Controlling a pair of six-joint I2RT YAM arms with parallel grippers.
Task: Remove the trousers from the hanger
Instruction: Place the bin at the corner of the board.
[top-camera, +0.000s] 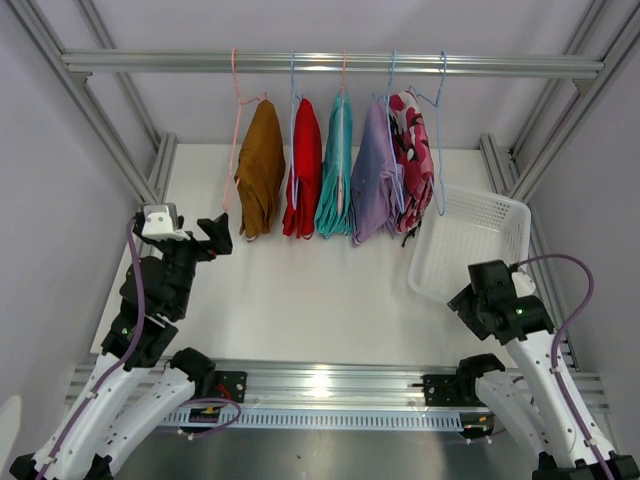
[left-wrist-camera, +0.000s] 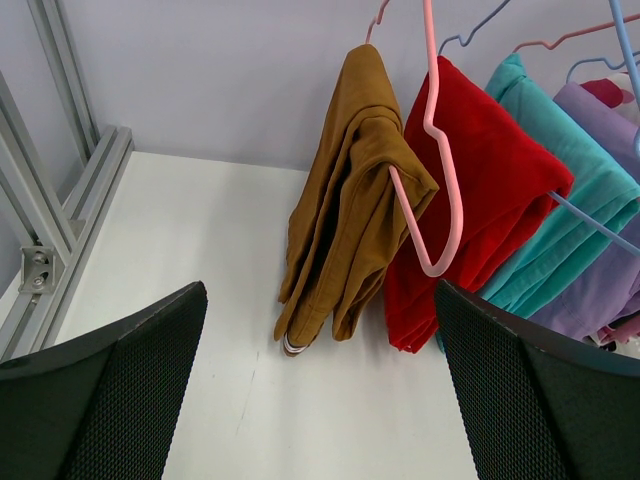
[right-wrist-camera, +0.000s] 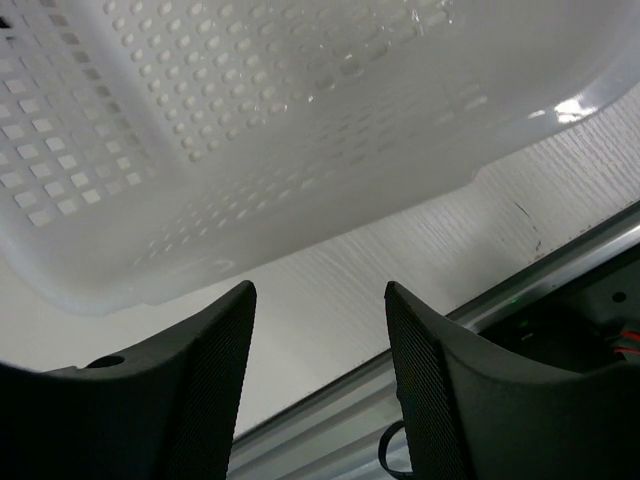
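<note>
Five pairs of trousers hang folded over wire hangers on the top rail (top-camera: 330, 63): mustard-brown (top-camera: 260, 165), red (top-camera: 304, 170), teal (top-camera: 336, 170), lilac (top-camera: 373, 175) and pink camouflage (top-camera: 413, 160). My left gripper (top-camera: 215, 235) is open, low and just left of the mustard pair, not touching it. In the left wrist view the left gripper (left-wrist-camera: 320, 290) faces the mustard trousers (left-wrist-camera: 350, 190), their pink hanger (left-wrist-camera: 445, 180) and the red pair (left-wrist-camera: 480, 190). My right gripper (right-wrist-camera: 320, 290) is open and empty, close to the table by the basket.
A white perforated basket (top-camera: 425, 265) stands at the right, under the camouflage pair; its wall (right-wrist-camera: 300, 200) fills the right wrist view. The right arm (top-camera: 495, 300) sits at its near corner. Aluminium frame posts (top-camera: 150, 170) flank the table, and a rail (top-camera: 320, 385) runs along the front edge.
</note>
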